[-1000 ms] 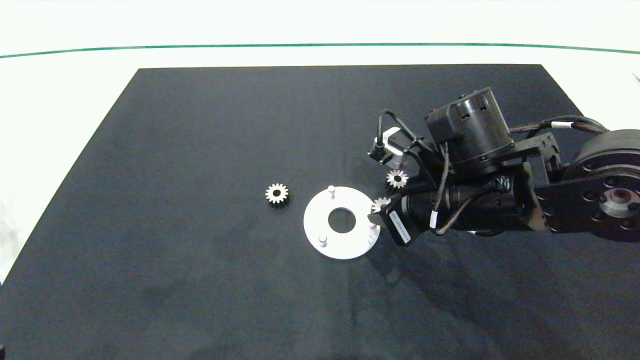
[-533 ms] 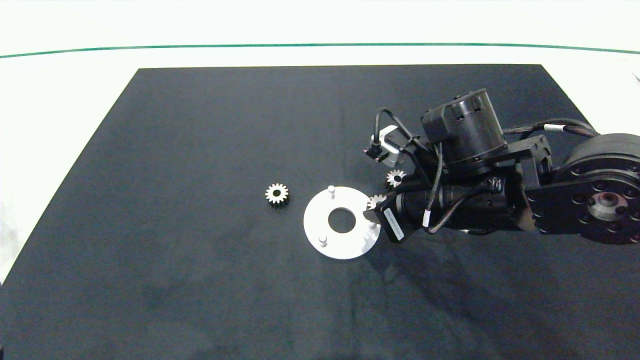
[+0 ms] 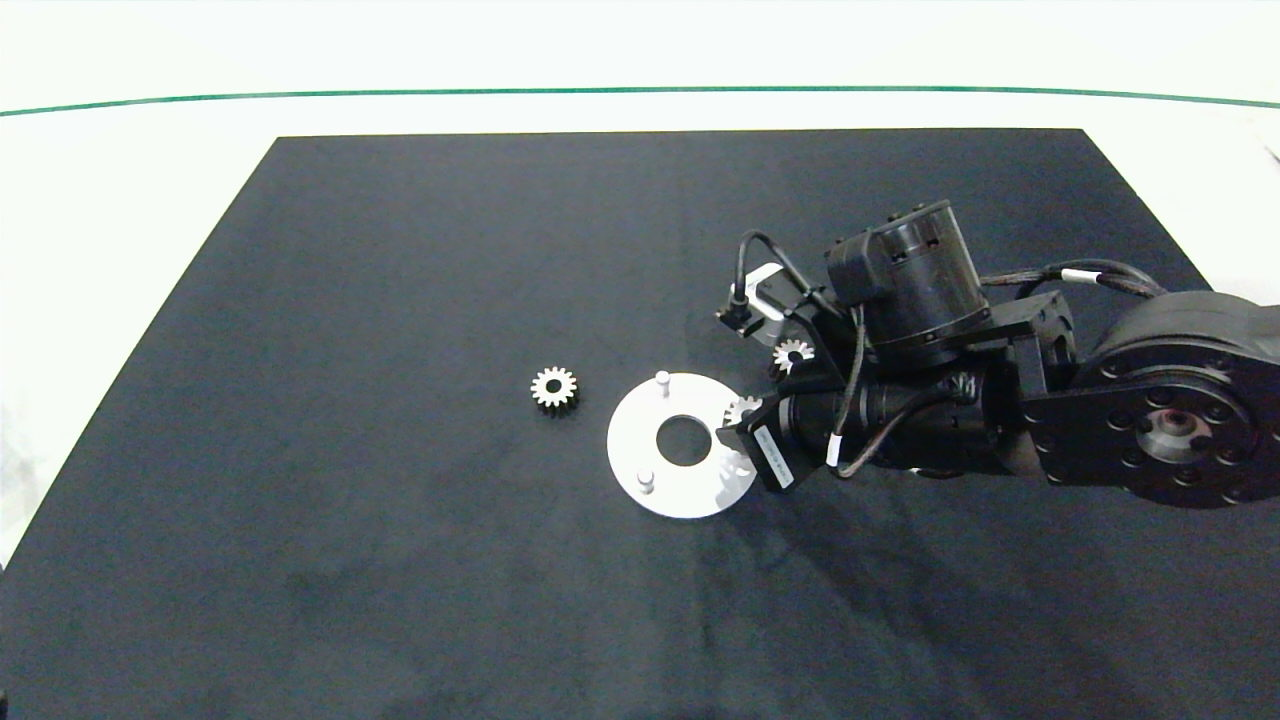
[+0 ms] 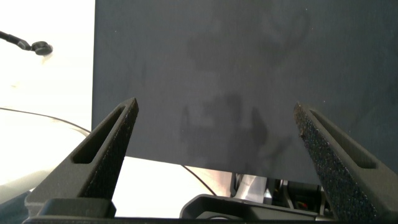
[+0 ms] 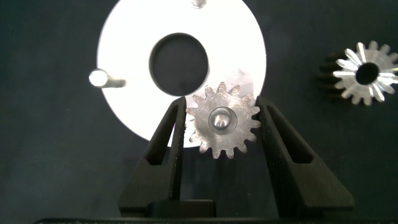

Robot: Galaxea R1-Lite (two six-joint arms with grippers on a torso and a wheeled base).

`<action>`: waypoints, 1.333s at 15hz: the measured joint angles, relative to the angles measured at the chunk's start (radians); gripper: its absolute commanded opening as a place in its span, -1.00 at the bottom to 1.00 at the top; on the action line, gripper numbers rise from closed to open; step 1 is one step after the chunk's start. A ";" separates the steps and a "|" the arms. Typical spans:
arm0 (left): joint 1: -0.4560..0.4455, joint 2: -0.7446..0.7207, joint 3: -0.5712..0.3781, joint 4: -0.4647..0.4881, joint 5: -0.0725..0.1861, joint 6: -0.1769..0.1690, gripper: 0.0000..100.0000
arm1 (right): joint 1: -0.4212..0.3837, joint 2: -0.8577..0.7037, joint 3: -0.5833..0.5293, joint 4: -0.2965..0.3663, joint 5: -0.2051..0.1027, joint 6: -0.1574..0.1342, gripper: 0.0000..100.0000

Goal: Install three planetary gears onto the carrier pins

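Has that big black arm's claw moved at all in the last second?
Yes. The right claw has slid leftward, further over the flat white round disc, carrying a small silvery metal gear that now sits over a pin.

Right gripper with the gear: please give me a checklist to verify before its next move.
1. Right gripper holds a gear between its fingers: ok.
2. Gear bore lined up over a carrier pin: ok, pin shows through the bore.
3. Gear fully seated on the disc: not yet.
4. Two other pins bare: ok.
5. Remaining gears lie on the mat: ok.
6. Left gripper away, open: ok.
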 measured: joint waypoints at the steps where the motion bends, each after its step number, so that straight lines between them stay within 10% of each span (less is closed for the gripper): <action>1: 0.000 0.000 0.000 0.000 0.000 0.000 1.00 | 0.000 0.002 0.007 -0.009 -0.008 0.000 -0.56; 15: 0.000 0.000 0.000 0.000 0.000 -0.001 1.00 | 0.009 0.013 0.051 -0.068 -0.018 -0.001 -0.56; 16: 0.000 0.000 0.000 0.000 0.000 -0.001 1.00 | 0.009 0.013 0.060 -0.084 -0.021 -0.002 1.00; 20: 0.000 0.000 0.000 0.000 0.000 -0.001 1.00 | 0.005 0.012 0.074 -0.100 -0.024 -0.005 1.00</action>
